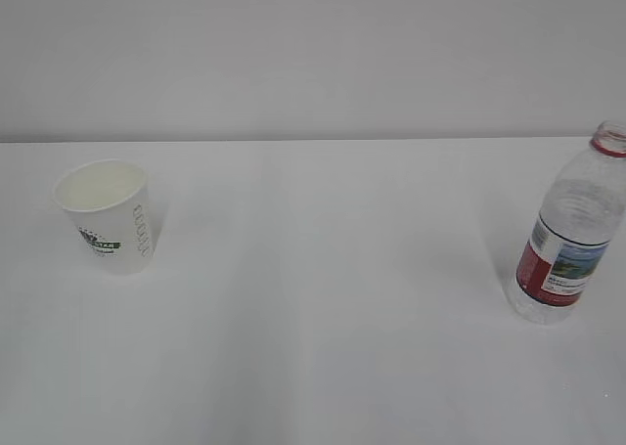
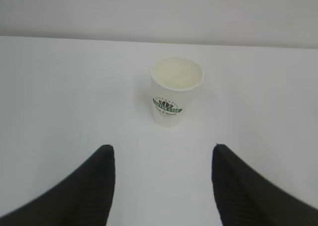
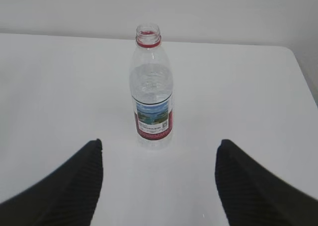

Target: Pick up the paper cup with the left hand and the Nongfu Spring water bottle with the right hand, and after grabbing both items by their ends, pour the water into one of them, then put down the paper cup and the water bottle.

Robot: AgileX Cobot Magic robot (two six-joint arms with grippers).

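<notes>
The white paper cup [image 1: 108, 215] with its green logo stands upright on the left of the white table [image 1: 323, 298]. In the left wrist view the paper cup [image 2: 175, 89] is ahead of my left gripper [image 2: 163, 154], which is open and empty, fingers well short of it. The Nongfu Spring water bottle [image 1: 572, 232] stands upright at the right, uncapped, red label facing front. In the right wrist view the bottle [image 3: 152, 89] stands ahead of my open, empty right gripper [image 3: 160, 149]. Neither arm shows in the exterior view. No water stream shows.
A plain pale wall [image 1: 313, 54] rises behind the table's far edge. In the right wrist view the table's right edge and rounded corner [image 3: 298, 67] lie to the right of the bottle.
</notes>
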